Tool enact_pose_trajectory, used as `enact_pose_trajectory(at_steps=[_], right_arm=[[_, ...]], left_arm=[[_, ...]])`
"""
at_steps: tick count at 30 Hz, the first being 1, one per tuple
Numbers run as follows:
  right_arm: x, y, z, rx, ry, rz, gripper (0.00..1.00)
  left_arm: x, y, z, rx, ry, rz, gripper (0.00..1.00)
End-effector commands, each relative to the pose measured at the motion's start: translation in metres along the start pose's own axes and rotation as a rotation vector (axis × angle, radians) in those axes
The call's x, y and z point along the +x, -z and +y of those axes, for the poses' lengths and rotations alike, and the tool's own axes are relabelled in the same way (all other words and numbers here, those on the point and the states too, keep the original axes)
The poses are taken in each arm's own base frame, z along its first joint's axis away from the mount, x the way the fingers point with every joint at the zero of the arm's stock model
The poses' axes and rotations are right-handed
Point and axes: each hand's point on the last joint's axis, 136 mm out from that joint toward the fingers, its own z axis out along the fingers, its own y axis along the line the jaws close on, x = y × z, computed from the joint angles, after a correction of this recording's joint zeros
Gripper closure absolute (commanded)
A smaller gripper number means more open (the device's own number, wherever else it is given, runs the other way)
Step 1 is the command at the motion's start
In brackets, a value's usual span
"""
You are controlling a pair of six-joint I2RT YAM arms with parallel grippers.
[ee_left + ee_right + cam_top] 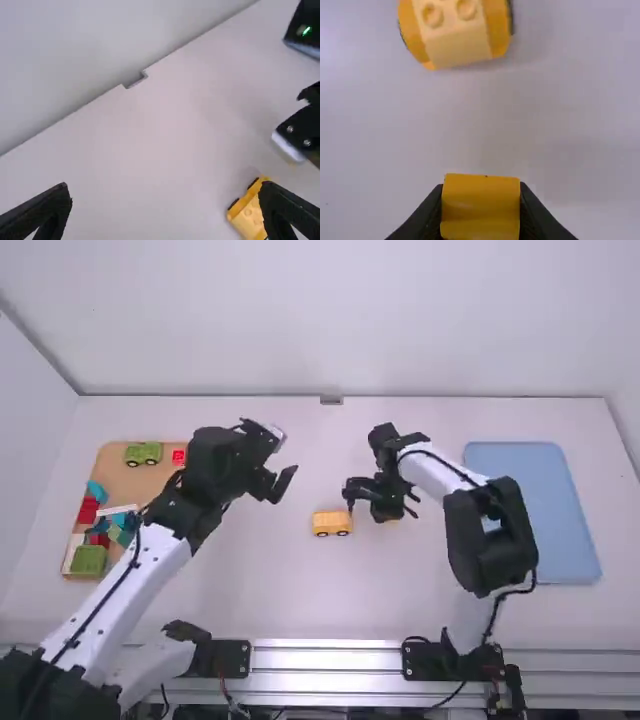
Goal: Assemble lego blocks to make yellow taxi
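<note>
- We see the white table (260, 590) running across the scene, with everything else on or above it.
- On the right side we find a flat blue tray (530, 480), its left part partly covered by the right arm.
- On the left side we have a tan tray (130, 480), partly hidden by the left arm. It carries loose blocks: a green toy car (143, 453) and a red block (179, 456) toward the far edge, a green block (89, 560) at the near left corner, and red, blue and white pieces between.
- Left of the middle, we see the left gripper (283, 484) above the table with its fingers spread wide and nothing between them.
- Right of the middle, we see the right gripper (385, 512) low over the table, its fingers closed against both sides of a yellow block.
- Between the trays, near the middle, we see the yellow toy car (332, 523) upright on its wheels, two studs showing on its top in the right wrist view.
- We see that yellow block (480, 207) between the right gripper's fingertips, just right of the car and apart from it.
</note>
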Motion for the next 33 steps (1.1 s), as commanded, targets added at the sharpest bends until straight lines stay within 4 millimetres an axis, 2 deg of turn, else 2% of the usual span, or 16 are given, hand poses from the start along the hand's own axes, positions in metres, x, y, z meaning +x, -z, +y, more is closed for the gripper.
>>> enact_pose_trajectory(at_steps=[1,6,10,15,18,19,20,21,24,27,28,30,33], right_arm=[[0.0,-0.011,0.0,-0.03,0.072,0.044,0.87],[0.003,-0.033,-0.001,-0.062,0.087,0.109,0.87],[0.003,-0.036,0.0,-0.071,0.085,0.106,0.83],[-0.001,-0.036,-0.01,-0.027,0.042,0.091,0.33],[-0.003,-0.033,-0.013,-0.02,0.029,0.085,0.19],[-0.004,-0.029,-0.013,-0.025,0.029,0.083,0.1],[-0.006,-0.027,-0.013,-0.028,0.029,0.08,0.07],[-0.009,-0.023,-0.014,-0.034,0.029,0.072,0.0],[-0.022,-0.006,-0.012,-0.063,0.03,0.009,0.02],[-0.037,0.027,-0.019,-0.046,0.015,-0.107,0.01],[-0.037,0.027,-0.019,-0.046,0.015,-0.107,0.01],[-0.043,0.049,-0.027,-0.009,0.0,-0.193,0.01],[-0.044,0.076,-0.028,0.027,-0.022,-0.284,0.02]], left_arm=[[-0.002,0.009,0.001,-0.014,-0.014,-0.022,0.01],[-0.002,0.01,0.0,-0.013,-0.011,-0.03,0.01],[-0.002,0.01,0.0,-0.013,-0.011,-0.028,0.01],[-0.001,0.01,0.0,-0.014,-0.011,-0.027,0.01],[-0.001,0.01,0.0,-0.013,-0.012,-0.027,0.01],[-0.001,0.01,0.0,-0.015,-0.011,-0.026,0.01],[-0.001,0.01,0.0,-0.016,-0.011,-0.025,0.01],[-0.001,0.01,0.0,-0.017,-0.012,-0.025,0.01],[0.002,0.01,0.005,-0.045,-0.013,-0.013,0.01],[0.009,0.011,0.016,-0.11,-0.007,0.022,0.01],[0.009,0.011,0.016,-0.11,-0.007,0.022,0.01],[0.013,0.011,0.019,-0.13,-0.006,0.044,0.01],[0.014,0.012,0.023,-0.152,-0.019,0.051,0.01]])
